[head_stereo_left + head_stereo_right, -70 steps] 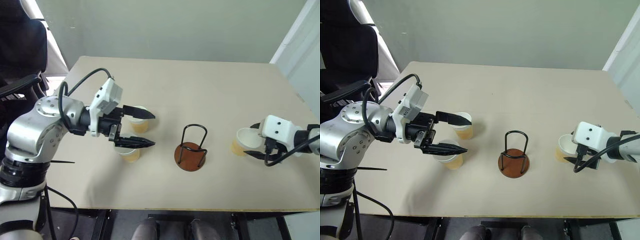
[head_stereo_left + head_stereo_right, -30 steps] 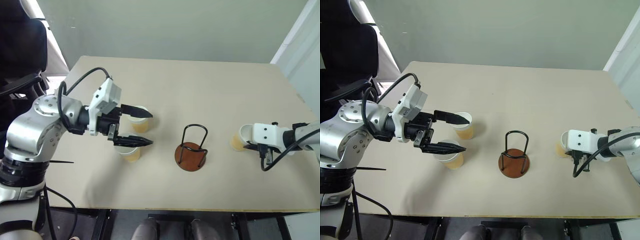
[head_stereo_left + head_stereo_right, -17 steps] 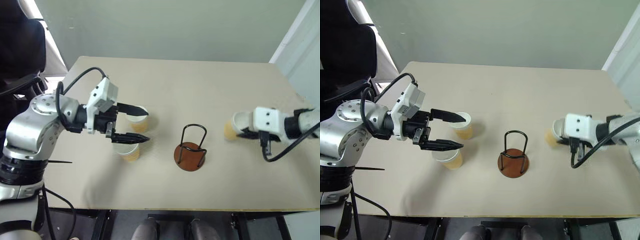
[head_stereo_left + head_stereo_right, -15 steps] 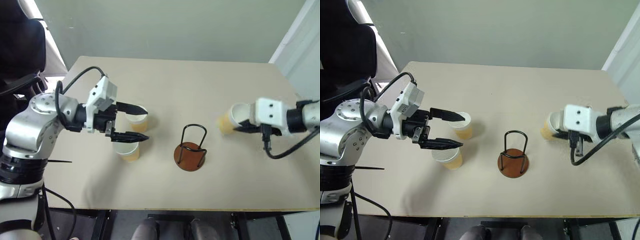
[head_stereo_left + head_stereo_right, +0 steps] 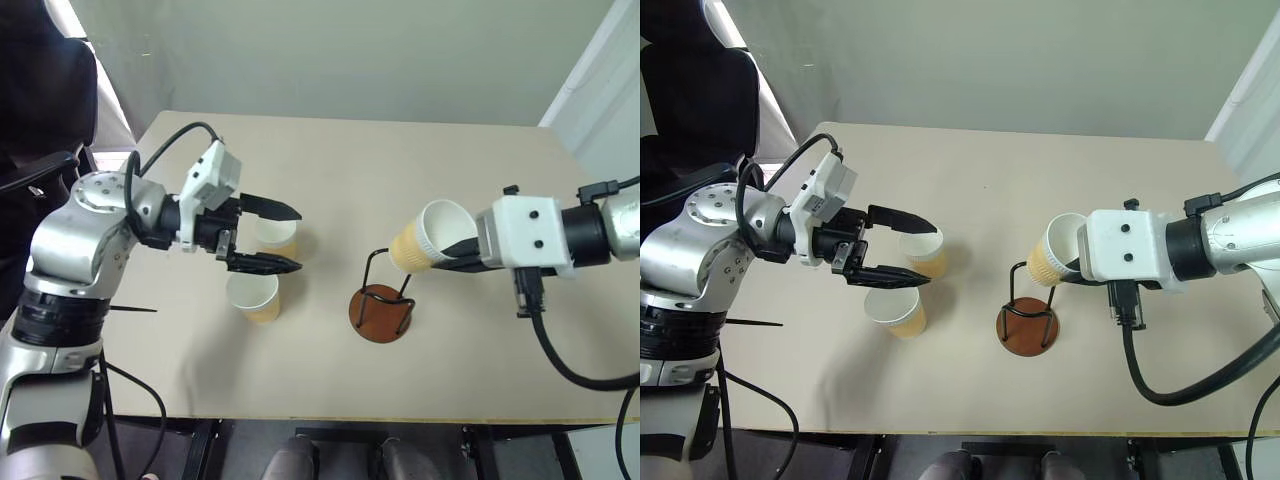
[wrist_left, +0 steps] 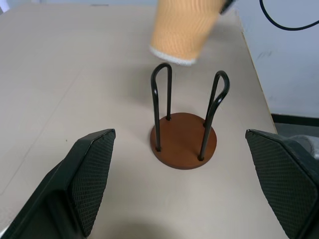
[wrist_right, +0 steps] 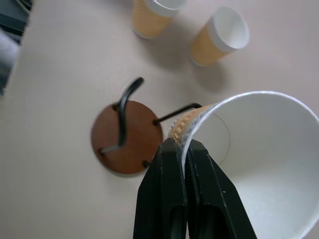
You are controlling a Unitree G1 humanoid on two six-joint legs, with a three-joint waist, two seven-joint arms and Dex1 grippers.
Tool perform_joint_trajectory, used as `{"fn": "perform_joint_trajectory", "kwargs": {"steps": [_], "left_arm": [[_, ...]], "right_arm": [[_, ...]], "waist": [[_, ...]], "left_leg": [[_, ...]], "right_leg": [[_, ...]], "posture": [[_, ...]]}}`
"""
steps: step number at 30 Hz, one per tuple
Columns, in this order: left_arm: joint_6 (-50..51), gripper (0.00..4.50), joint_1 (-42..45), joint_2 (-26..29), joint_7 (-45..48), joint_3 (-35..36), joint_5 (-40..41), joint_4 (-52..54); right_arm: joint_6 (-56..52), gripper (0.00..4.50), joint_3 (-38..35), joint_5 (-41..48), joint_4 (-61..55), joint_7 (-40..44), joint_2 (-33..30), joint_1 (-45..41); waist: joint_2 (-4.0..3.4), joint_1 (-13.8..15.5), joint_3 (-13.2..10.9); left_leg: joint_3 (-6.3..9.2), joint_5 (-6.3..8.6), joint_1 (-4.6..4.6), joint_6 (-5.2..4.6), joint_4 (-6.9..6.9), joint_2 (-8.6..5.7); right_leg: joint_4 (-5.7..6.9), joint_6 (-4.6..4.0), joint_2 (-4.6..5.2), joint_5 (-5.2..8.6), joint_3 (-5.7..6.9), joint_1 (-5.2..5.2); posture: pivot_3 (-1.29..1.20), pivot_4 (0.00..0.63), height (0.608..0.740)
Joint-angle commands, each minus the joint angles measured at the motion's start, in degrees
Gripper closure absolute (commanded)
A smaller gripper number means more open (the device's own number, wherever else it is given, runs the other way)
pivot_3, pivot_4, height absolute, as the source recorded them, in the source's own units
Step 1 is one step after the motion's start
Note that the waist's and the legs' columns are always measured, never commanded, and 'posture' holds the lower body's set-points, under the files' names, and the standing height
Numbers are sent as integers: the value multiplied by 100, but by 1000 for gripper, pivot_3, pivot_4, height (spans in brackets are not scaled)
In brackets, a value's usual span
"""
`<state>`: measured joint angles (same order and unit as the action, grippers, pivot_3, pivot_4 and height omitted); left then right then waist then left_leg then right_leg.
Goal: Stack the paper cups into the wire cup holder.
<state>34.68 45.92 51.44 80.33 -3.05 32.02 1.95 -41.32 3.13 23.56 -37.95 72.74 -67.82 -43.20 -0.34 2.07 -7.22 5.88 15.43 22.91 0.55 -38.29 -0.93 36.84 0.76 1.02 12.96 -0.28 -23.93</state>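
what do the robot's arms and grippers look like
Both arms have silver-grey rounded metal shells with black joint sections. Each wrist carries a white boxy housing with dark screw dots and a looping black cable. The left gripper and right gripper each have two black, tapered fingers with cross-hatched inner pads.

Tan ribbed paper cups (image 5: pixel 254 297) with white insides and rims; a wire holder (image 5: pixel 381 297) of black loops on a reddish-brown disc; a pale beige table (image 5: pixel 350 170); black-fingered grippers.

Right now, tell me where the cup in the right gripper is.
In the head views, the held paper cup hangs tilted above the wire cup holder, pinched at its rim by the right gripper, right of centre.
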Motion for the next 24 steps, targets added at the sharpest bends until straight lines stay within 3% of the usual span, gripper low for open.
{"fn": "perform_joint_trajectory", "kwargs": {"steps": [1, 22, 24], "left_arm": [[-127, 0, 207, -52, 101, 17, -54, -58], [-63, 0, 120, -66, 70, 84, -41, 88], [-58, 0, 121, -61, 66, 90, -39, 94]], "right_arm": [[-24, 4485, -28, 30, -143, -64, -99, -17], [179, 4485, 487, -18, -303, -82, 237, 157], [191, 4109, 518, -32, -317, -115, 305, 137]], "waist": [[0, -1, 0], [0, -7, 0], [0, -7, 0]], "left_leg": [[0, 0, 0, 0, 0, 0], [0, -2, 0, -5, 0, 1], [0, -2, 0, -5, 0, 1]], "right_leg": [[0, 0, 0, 0, 0, 0], [-1, 1, 0, 0, 0, 0], [-1, 1, 0, 0, 0, 0]], "posture": [[0, 150, 740], [0, 150, 740], [0, 150, 740]]}}
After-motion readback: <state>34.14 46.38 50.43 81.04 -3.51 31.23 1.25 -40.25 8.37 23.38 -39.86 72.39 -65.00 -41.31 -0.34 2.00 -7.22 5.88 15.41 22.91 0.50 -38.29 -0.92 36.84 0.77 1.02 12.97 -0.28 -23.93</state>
